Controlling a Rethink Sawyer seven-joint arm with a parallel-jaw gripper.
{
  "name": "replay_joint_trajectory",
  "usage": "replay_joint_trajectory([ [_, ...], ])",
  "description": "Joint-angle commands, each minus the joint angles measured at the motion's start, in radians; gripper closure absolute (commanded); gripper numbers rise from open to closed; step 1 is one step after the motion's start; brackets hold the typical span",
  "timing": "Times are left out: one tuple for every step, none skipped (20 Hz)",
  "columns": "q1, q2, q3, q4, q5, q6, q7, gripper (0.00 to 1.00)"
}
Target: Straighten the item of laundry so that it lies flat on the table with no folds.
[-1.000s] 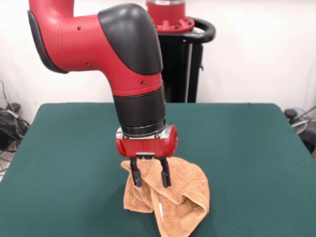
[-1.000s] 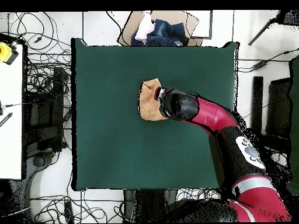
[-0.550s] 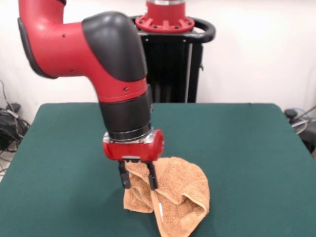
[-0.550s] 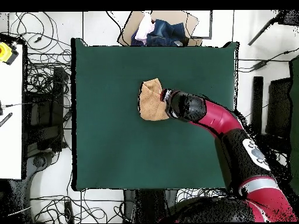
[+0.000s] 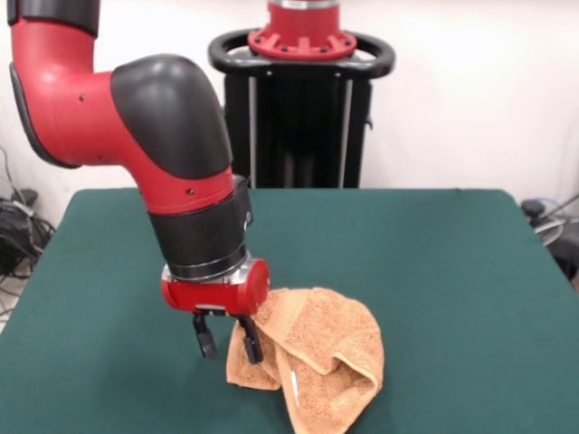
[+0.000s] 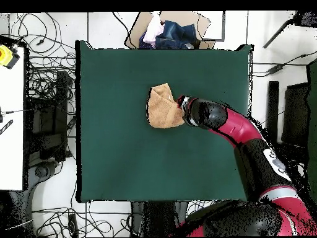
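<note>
Since the earlier frames the gripper (image 5: 225, 341) has travelled sideways off the towel's middle to its edge, and it now hangs low over the table (image 5: 434, 271) with both fingers spread apart and nothing between them. One finger (image 5: 247, 338) stands against the towel's near folded edge; the other (image 5: 204, 336) hangs over bare felt just outside it. Immediately beside the gripper, on the side away from that bare felt, lies the towel (image 5: 317, 357), crumpled and doubled over itself, with a thick fold running along its far border and a white label (image 5: 291, 377) showing in a crease. From overhead, the towel (image 6: 164, 106) sits in the table's middle region, its longer run lying crosswise to the arm's reach. Judgement: the fold remains, and the nearest graspable edge is directly at the inner finger.
</note>
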Motion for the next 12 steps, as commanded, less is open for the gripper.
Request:
replay_joint_trajectory([
  [0.018, 0.014, 0.107, -0.045, -0.044, 0.043, -0.049, 0.00],
  [0.021, 0.014, 0.105, -0.046, -0.049, 0.028, -0.043, 0.00],
  [0.024, 0.014, 0.102, -0.044, -0.052, 0.018, -0.037, 0.00],
  [0.027, 0.012, 0.098, -0.042, -0.056, 0.010, -0.029, 0.00],
  [0.030, 0.009, 0.094, -0.039, -0.059, 0.001, -0.022, 0.00],
  [0.036, 0.003, 0.086, -0.035, -0.064, -0.013, -0.011, 0.00],
  [0.039, -0.001, 0.079, -0.031, -0.067, -0.020, -0.005, 0.00],
  [0.044, -0.002, 0.069, -0.026, -0.053, 0.019, 0.004, 0.00],
  [0.050, -0.003, 0.059, -0.021, -0.040, 0.059, 0.012, 0.00],
  [0.056, -0.005, 0.049, -0.017, -0.023, 0.118, 0.019, 0.00],
  [0.062, -0.007, 0.039, -0.019, -0.012, 0.166, 0.023, 0.00],
  [0.063, -0.009, 0.037, -0.021, -0.005, 0.199, 0.022, 0.00],
])
